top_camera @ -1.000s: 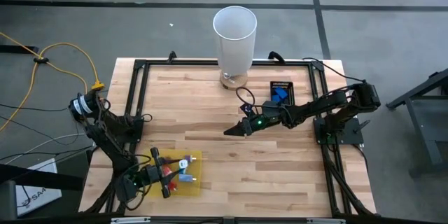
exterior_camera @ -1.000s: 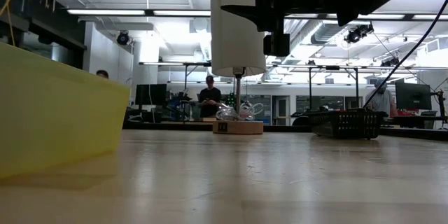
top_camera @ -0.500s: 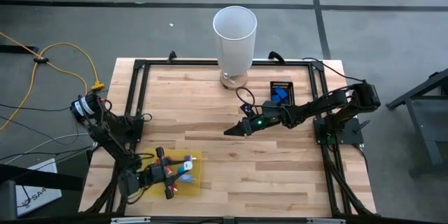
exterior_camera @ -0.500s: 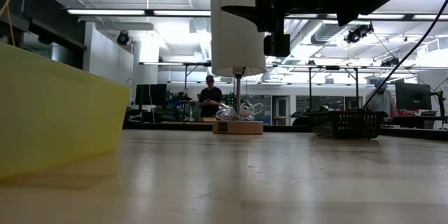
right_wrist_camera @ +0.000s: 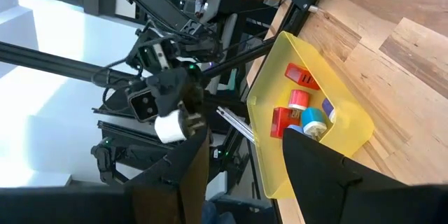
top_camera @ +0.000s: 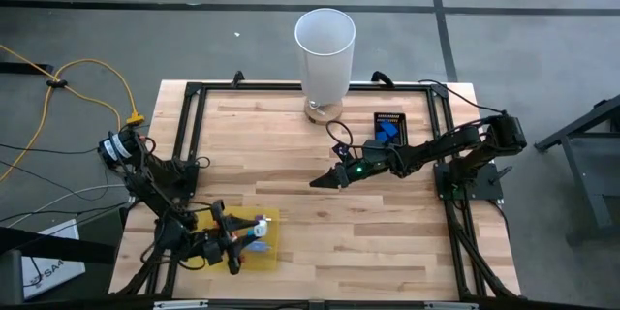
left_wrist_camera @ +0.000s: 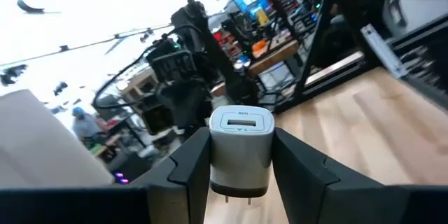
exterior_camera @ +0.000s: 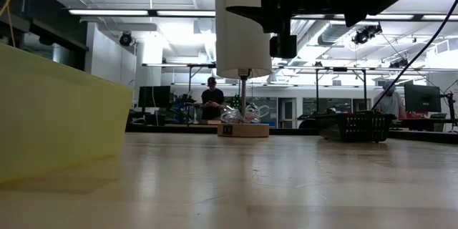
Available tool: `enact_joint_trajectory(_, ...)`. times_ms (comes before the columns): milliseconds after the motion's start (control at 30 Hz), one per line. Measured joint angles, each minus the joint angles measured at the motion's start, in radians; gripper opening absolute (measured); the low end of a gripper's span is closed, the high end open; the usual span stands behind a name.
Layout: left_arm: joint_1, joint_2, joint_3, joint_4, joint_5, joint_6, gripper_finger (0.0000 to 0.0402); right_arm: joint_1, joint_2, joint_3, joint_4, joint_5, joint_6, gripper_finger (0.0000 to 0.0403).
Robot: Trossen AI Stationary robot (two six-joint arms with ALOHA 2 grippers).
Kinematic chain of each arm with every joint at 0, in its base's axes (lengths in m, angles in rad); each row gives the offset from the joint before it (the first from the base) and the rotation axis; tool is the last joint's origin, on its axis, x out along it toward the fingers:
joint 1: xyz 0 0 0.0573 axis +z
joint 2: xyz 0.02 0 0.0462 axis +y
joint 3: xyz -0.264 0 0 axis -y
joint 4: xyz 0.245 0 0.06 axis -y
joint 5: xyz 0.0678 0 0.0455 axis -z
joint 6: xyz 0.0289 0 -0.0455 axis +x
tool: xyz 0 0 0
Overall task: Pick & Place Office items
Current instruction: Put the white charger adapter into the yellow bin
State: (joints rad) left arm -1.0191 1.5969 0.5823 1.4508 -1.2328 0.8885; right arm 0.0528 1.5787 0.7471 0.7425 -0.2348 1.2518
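Several small office items, red, teal, blue and purple, lie in a yellow bin near the table's near-left corner. My left gripper hovers over that bin, shut on a whitish plug adapter, also seen in the right wrist view. My right gripper hangs open above the table's middle, its fingers pointing toward the bin. A blue piece lies in the small black tray. My left gripper pinches the plug adapter between its two fingers, one on each flat side. The fingers come roughly level from the table's left. The adapter is lifted clear above the bin, with its metal prongs pointing down.
A tall white cylinder stands on a small wooden base at the far edge. A black frame borders the table. The bin's yellow wall fills the low view's left side. Bare wood lies between bin and right gripper. People show far behind.
My left gripper has risen above the yellow bin with the plug adapter in its hold, passing out of the top of the low view. Its wrist has drawn toward the far-left. The right arm has stayed still.
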Motion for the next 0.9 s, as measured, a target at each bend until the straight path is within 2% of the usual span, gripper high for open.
enact_joint_trajectory(100,0.0,-0.026,0.0,-0.012,-0.015,0.035,0.0127,0.0,0.0,0.0,0.0,0.0,0.0,0.0169)
enact_joint_trajectory(233,0.013,-0.078,0.0,-0.133,-0.019,0.015,0.0127,0.0,0.0,0.0,0.0,0.0,0.0,0.0169)
enact_joint_trajectory(533,0.073,-0.203,0.035,-0.349,0.075,0.033,0.0127,0.0,0.0,0.0,-0.005,0.0,0.0,0.0169)
enact_joint_trajectory(700,0.124,-0.215,0.124,-0.562,0.154,-0.009,0.0127,0.0,0.0,0.0,-0.008,0.0,0.0,0.0169)
enact_joint_trajectory(900,0.195,-0.216,0.224,-0.915,0.291,-0.223,0.0127,0.0,0.0,0.0,-0.013,0.0,0.0,0.0169)
